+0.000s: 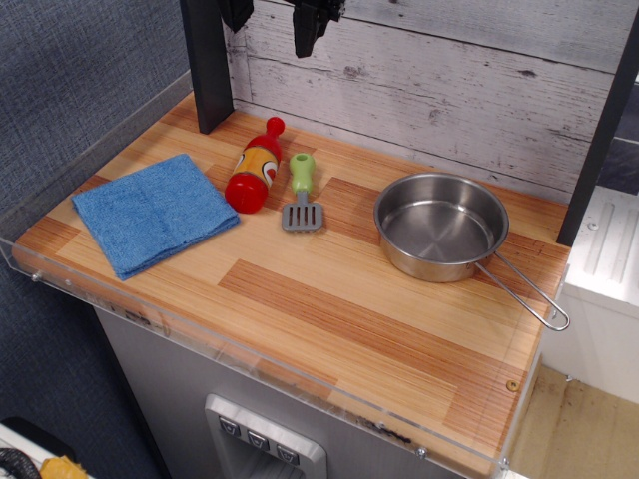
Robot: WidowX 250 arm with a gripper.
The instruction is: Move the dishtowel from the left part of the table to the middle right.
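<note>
The blue dishtowel (153,213) lies flat and folded on the left part of the wood-plank table (339,309). My gripper (308,25) hangs at the top edge of the view, high above the back of the table, well away from the towel. Only its dark lower part shows, and I cannot tell whether the fingers are open or shut. It holds nothing that I can see.
A red toy bottle (255,170) and a green-handled spatula (302,195) lie just right of the towel. A steel pan (441,225) sits at the middle right, handle pointing to the front right. A dark post (207,65) stands at the back left. A clear acrylic rim (250,364) edges the table.
</note>
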